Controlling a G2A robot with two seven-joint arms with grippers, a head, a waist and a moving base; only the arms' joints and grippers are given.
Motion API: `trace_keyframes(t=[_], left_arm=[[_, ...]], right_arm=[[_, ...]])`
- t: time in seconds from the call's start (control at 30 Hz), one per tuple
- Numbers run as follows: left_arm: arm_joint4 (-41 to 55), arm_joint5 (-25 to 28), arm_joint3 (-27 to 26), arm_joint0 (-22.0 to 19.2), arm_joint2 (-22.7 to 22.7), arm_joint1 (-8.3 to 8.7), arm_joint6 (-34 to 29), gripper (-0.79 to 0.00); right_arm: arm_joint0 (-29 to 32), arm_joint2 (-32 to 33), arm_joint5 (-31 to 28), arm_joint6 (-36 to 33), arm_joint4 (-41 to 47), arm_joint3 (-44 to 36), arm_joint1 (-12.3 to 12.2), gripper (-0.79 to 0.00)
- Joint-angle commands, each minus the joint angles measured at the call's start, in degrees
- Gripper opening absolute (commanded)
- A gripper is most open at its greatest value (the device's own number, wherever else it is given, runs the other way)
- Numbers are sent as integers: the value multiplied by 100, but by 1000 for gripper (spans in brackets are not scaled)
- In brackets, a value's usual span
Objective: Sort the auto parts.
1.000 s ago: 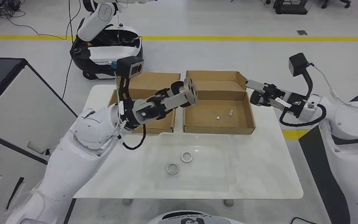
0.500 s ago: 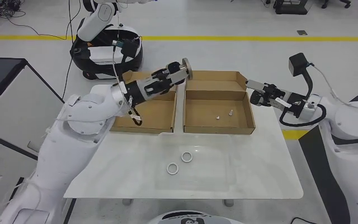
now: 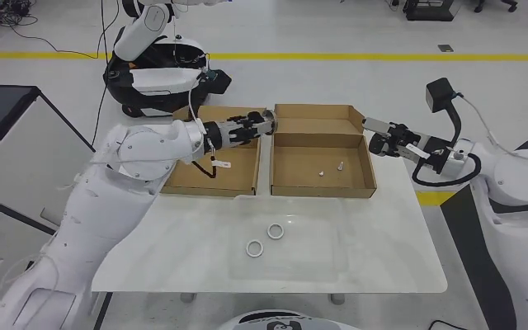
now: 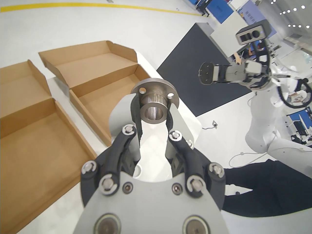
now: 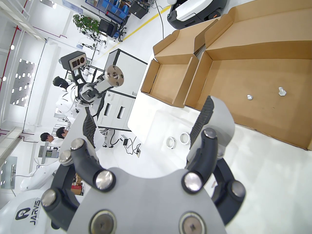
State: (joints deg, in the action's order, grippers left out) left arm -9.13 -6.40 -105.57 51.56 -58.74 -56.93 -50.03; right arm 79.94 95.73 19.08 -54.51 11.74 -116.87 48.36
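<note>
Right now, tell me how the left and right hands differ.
The left hand is shut on a flanged metal bushing; the right hand is open and empty. The left hand is over the left box's inner wall; the right hand is beside the right box's outer wall. Both have white fingers with black pads.

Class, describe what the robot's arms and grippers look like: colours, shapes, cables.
Left arm and right arm: glossy white shells, black joints, looping black cables. Left gripper and right gripper: grey bolted plates, black linkages, white fingers with ribbed black pads.
</note>
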Motion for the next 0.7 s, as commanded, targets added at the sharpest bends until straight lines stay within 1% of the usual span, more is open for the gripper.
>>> trace_keyframes(t=[0.0, 0.13, 0.23, 0.4, 0.67], left_arm=[[-119, -103, 103, -55, 133, -22, -88, -785], [-397, -201, 282, -233, 309, -54, -320, -785], [-599, -176, 489, -425, 447, -83, -544, -785], [-956, -43, 976, -785, 763, -163, -805, -785], [-1564, 314, 1908, -1329, 1391, -356, -1064, -785]], right_arm=[[0, 0, 0, 0, 0, 0, 0, 0], [0, 0, 0, 0, 0, 0, 0, 0], [0, 0, 0, 0, 0, 0, 0, 0], [0, 0, 0, 0, 0, 0, 0, 0], [0, 0, 0, 0, 0, 0, 0, 0]])
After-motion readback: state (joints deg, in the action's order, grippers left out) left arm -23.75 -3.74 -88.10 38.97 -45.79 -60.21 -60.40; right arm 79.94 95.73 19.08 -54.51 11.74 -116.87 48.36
